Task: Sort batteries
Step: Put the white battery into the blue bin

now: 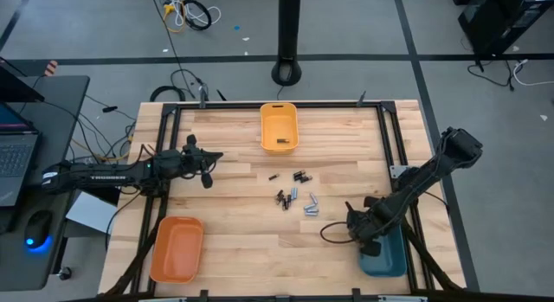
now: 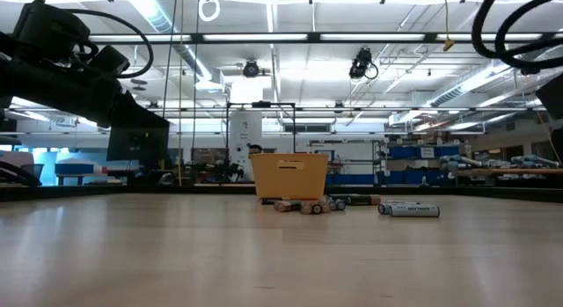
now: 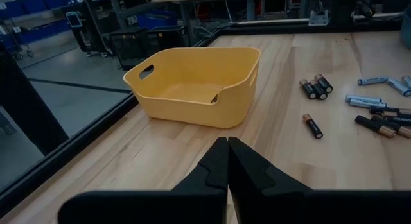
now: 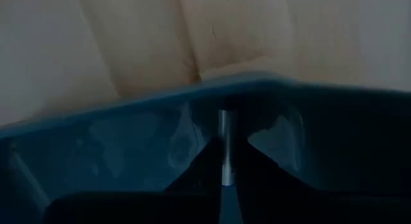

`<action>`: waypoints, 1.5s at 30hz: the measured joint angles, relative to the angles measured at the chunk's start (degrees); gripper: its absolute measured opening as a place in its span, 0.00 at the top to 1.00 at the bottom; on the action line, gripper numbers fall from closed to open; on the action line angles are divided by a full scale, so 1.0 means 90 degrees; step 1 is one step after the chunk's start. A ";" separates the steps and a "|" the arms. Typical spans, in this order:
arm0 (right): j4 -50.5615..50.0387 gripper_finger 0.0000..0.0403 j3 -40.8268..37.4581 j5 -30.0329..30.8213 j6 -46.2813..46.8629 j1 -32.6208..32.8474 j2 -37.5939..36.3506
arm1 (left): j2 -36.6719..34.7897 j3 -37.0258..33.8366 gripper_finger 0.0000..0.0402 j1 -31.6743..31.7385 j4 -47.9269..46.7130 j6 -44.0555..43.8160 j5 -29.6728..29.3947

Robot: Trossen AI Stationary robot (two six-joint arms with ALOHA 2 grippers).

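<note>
Loose batteries lie on their sides in the middle of the wooden table, some dark, some pale silvery; they also show in the left wrist view and the low view. My right gripper points down into the blue bin at the near right, shut on a silvery battery. My left gripper hovers shut above the table's left side, short of the yellow bin, with nothing in it. My right gripper pinches the silvery battery's sides between its two fingers. The fingers come from above and point down, and the battery lies across them, about level. It is low inside the blue bin.
The yellow bin stands at the far middle with something dark inside. An orange bin stands at the near left. A black frame borders the table. Bare wood lies between the bins.
</note>
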 joint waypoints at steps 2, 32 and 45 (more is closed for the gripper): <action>-0.0042 0.90 -0.0005 -0.0054 -0.0005 -0.0003 -0.0017 | 0.0000 0.0000 0.97 0.0000 0.0000 -0.0077 0.0000; -0.1340 0.86 0.2860 0.0471 -0.1437 -0.3106 0.0376 | 0.0000 0.0000 0.97 0.0000 -0.0015 -0.0083 0.0000; -0.0678 0.66 0.2851 0.0614 -0.0697 -0.3783 0.2027 | -0.0002 0.0000 0.97 0.0001 -0.0013 -0.0137 0.0000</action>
